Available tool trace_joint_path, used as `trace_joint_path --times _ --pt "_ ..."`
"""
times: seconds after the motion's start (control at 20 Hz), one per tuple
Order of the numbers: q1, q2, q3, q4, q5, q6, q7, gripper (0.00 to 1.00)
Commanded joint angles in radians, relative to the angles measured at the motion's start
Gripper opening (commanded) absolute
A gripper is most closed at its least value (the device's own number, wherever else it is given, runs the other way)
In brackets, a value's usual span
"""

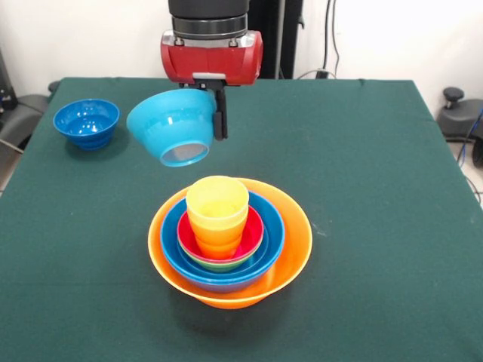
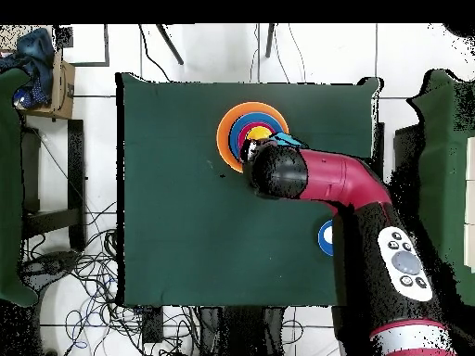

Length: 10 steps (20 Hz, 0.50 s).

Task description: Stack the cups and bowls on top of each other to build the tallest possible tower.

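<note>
1. Across the front view, a dark green table [image 1: 377, 188] fills most of the picture, with bare cloth to the right of the pile and along the near edge.
2. Near the middle stands the tower [image 1: 230, 249]: a big orange bowl [image 1: 290, 253] holding a blue bowl [image 1: 268, 241], then a green and a red bowl [image 1: 253, 234], with a yellow cup [image 1: 217, 200] nested in an orange cup on top.
3. Above and left of the tower, the gripper [image 1: 215, 105] hangs from the red arm [image 1: 211, 53]; its fingers are closed on the rim of a light-blue bowl [image 1: 172, 124], which is lifted off the cloth and tilted, its base facing the camera.
4. A dark-blue bowl [image 1: 87, 122] sits alone near the far left corner, well apart from the tower.
5. Behind the table are a pale wall and hanging cables [image 1: 330, 38].
6. From overhead, the arm [image 2: 334, 181] reaches in from the lower right and covers part of the tower [image 2: 243, 130], which sits toward the table's upper edge.
7. The dark-blue bowl [image 2: 326, 238] peeks out beside the arm near the right edge.
8. The table's left half is open cloth; white tiled floor [image 2: 93, 185] and loose cables [image 2: 83, 297] surround it.
</note>
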Motion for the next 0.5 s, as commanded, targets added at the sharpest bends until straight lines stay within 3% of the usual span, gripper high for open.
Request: trace_joint_path --times 0.05,0.5 --pt "0.041 0.028 0.015 -0.049 0.014 0.119 0.04 0.0" --pt "0.062 0.047 0.003 -0.065 0.008 0.1 0.062 0.0"
